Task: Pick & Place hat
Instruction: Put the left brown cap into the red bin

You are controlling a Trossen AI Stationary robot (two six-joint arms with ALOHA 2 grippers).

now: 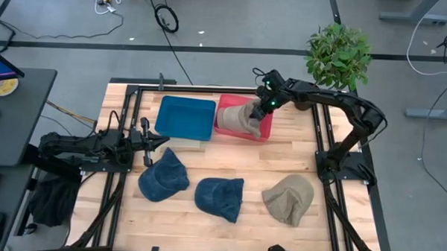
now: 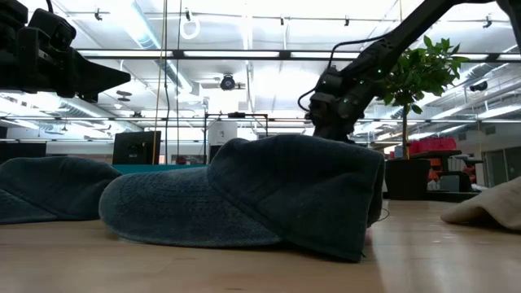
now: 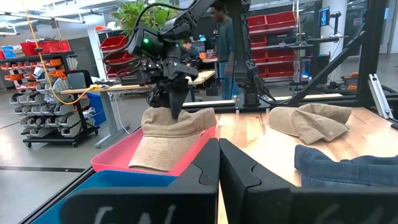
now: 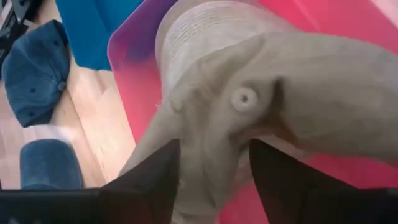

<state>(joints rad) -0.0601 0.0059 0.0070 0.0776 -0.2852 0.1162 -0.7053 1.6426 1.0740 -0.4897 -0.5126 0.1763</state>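
- My right hand (image 1: 263,106) hovers over the red bin (image 1: 265,131), fingers spread astride the tan cap (image 1: 238,121) lying in it; this looks like the release step.
- Next, I judge, close on the cap again.
- My left hand (image 1: 144,143), clenched, waits above the desk (image 1: 297,154).
- Count: two tan caps, two blue caps, one red bin, one blue bin (image 1: 185,117).

Hats: 4 total. 2 tan, one (image 1: 238,120) in the red tray (image 1: 263,132), one (image 1: 289,198) on the desk (image 1: 297,158) nearer the front than that tray. 2 blue (image 1: 163,175) (image 1: 220,197), also front of it. Trays: 2, red plus blue (image 1: 184,117) beside it. 1 plant (image 1: 338,55).
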